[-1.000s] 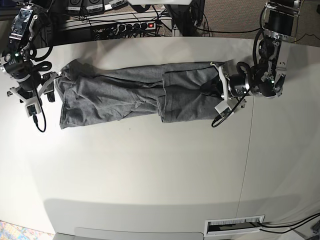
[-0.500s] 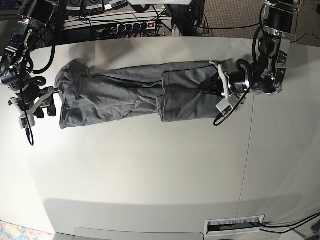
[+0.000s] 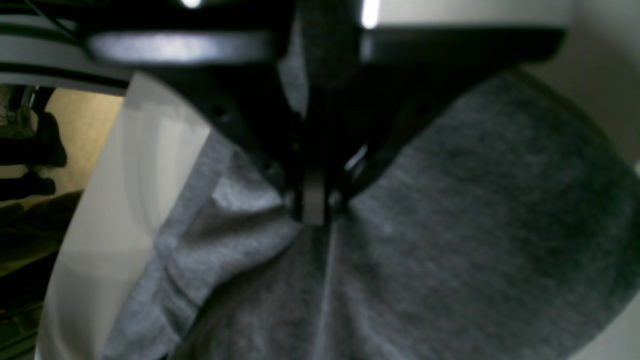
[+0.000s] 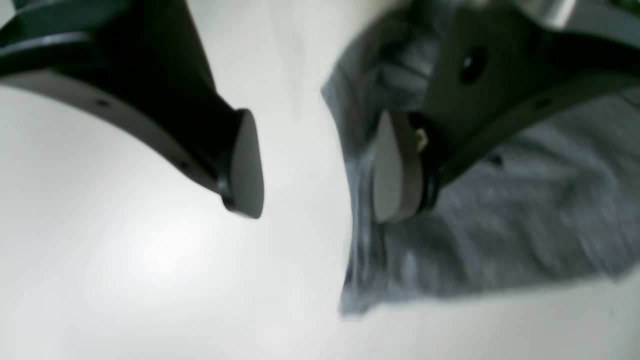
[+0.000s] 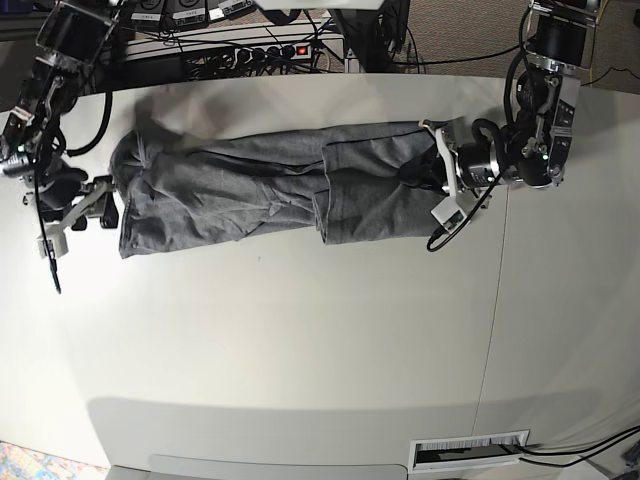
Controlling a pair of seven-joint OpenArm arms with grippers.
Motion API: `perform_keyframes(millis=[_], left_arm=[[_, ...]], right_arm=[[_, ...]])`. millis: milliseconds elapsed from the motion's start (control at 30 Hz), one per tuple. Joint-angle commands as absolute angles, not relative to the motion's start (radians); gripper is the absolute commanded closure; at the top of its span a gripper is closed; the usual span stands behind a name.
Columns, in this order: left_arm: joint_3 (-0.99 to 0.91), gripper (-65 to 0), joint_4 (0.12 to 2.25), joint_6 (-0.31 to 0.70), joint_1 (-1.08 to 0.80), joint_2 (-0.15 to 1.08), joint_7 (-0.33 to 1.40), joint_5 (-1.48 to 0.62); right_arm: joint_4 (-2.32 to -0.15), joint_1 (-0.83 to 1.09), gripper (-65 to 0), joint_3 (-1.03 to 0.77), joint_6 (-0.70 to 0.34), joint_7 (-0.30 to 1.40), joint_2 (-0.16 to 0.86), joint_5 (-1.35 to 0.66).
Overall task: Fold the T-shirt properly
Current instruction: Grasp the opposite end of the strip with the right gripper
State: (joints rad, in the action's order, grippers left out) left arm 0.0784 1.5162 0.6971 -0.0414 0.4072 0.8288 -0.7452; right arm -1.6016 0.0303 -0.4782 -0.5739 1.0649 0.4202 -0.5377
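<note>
left gripper (image 5: 428, 172): pinching grey T-shirt (image 5: 260, 185) at centre right | right gripper (image 5: 100, 203): hanging spread apart, holding nothing, far left

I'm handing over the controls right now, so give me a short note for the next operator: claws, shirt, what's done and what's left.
Left claw: shut on the T-shirt, pinching cloth at its end nearest that arm.
Right claw: open, nothing between its pads, beside the shirt's other end; one pad overlaps the hem edge in the wrist view.
T-shirt: lies flat on the white table as a long band, one end doubled over near the middle.
Done: narrowed lengthwise, one end partly folded in.
Left: likely fold the right claw's end over, then square up.
</note>
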Motion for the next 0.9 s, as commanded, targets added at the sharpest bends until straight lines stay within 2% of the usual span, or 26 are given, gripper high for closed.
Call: perform_keyframes(millis=[0, 300, 567, 867], left_arm=[[0.076, 0.0, 1.522, 0.698, -0.039, 0.415, 0.844, -0.733], [0.076, 0.0, 1.522, 0.698, -0.039, 0.413, 0.843, -0.733], [0.076, 0.0, 1.522, 0.698, -0.039, 0.413, 0.837, -0.733], [0.076, 0.0, 1.522, 0.698, -0.039, 0.413, 0.837, -0.733]], right_arm=[[-1.596, 0.001, -36.7, -0.486, -0.575, 1.056, 0.440, -0.566], [-1.406, -0.069, -36.7, -0.485, -0.579, 1.125, 0.441, -0.671], [-1.393, -0.069, -36.7, -0.480, -0.579, 1.161, 0.441, -0.693], [-1.393, -0.076, -36.7, -0.319, -0.578, 1.126, 0.441, -0.634]])
